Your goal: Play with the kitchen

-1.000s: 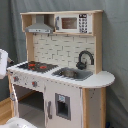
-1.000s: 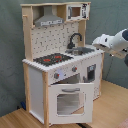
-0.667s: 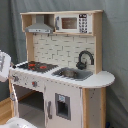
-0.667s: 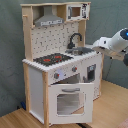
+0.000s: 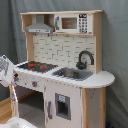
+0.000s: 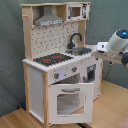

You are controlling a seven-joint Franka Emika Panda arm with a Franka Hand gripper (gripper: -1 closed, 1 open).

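White and light-wood kitchen (image 5: 62, 75) on a wooden floor before a grey curtain, black-red hob (image 6: 52, 59) beside steel sink (image 5: 72, 74), oven door (image 6: 67, 100) ajar, pincer hidden past the sink, grip untellable

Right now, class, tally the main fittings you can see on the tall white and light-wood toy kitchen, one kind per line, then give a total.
Black hob with red rings: 1
Steel sink: 1
Black curved faucet: 1
Grey extractor hood: 1
Toy microwave with window: 1
White oven door with large window: 1
Total: 6
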